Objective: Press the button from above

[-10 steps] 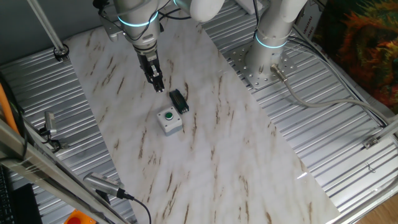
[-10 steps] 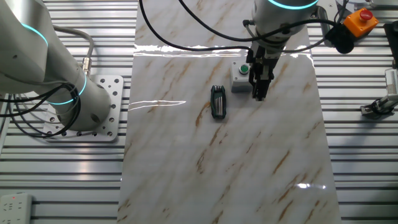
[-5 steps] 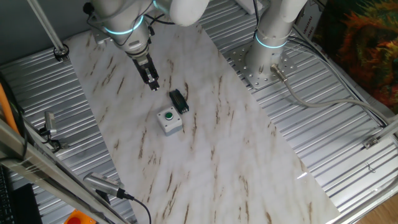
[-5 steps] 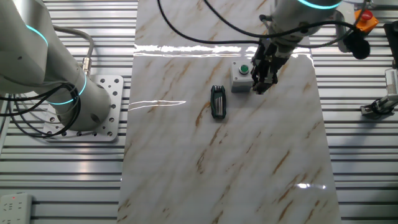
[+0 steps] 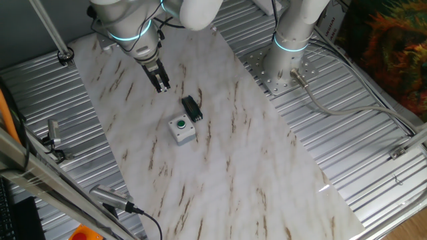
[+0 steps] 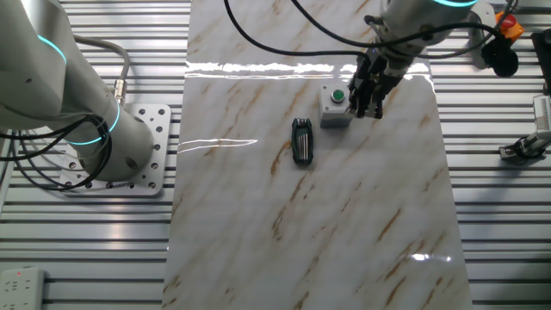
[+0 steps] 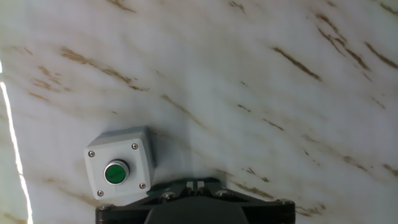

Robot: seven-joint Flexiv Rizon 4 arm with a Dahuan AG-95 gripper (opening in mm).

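The green button [image 5: 179, 123] sits in the top of a small light-grey box [image 5: 182, 133] on the marble-patterned table. It also shows in the other fixed view [image 6: 338, 95] and at the lower left of the hand view [image 7: 115, 172]. My gripper [image 5: 162, 86] hangs above the table, behind and to the left of the box and apart from it. In the other fixed view the gripper [image 6: 372, 110] is just right of the box [image 6: 334, 112]. In the hand view the fingertips [image 7: 198, 183] touch each other, with nothing between them.
A dark green folding hex-key set lies just behind the box, but left of it in the other fixed view [image 6: 301, 140]. A second robot base [image 5: 288, 53] stands at the table's edge. Ribbed metal surface [image 5: 373, 153] surrounds the marble sheet. An orange and red switch [image 6: 504, 24] sits at the far corner.
My gripper has turned a little, about in place, and the arm has tilted. The box and the hex-key set have not moved.
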